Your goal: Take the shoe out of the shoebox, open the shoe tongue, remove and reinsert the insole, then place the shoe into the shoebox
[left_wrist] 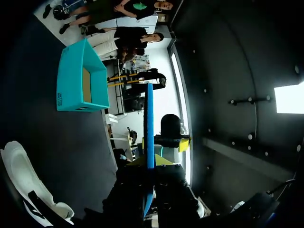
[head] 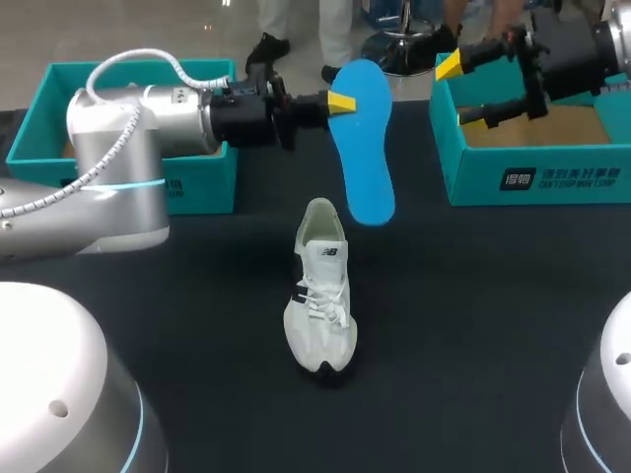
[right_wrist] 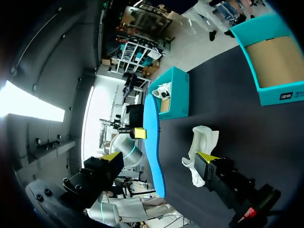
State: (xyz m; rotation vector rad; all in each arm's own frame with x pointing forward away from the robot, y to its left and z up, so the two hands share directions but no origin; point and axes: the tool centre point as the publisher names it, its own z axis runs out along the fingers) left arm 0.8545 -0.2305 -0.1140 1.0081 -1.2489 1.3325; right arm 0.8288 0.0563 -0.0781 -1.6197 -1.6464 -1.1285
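On the table, step in hand: the insole point(head: 363, 138) was out of the shoe point(head: 320, 296) and held in the air, so removal looked done and reinsertion due.
Next move: it would likely call for tipping the insole's lower end into the shoe's mouth and sliding it toward the toe. The shoe lay unheld, so it might shift, and the free arm might need to steady it.
Shoe: a white lace-up trainer stood on its sole at mid-table, toe toward the robot, mouth open, laces loose.
Insole: bright blue, thin and flat, it hung roughly upright just beyond the heel, seemingly clear of it.
Left gripper point(head: 340, 101): it was clamped on the insole's upper part from the side.
Boxes: two teal boxes stood open-topped at the far left point(head: 197, 182) and far right point(head: 532, 177).
Right gripper point(head: 461, 94): its fingers were spread wide and held nothing, above the right box's left edge.
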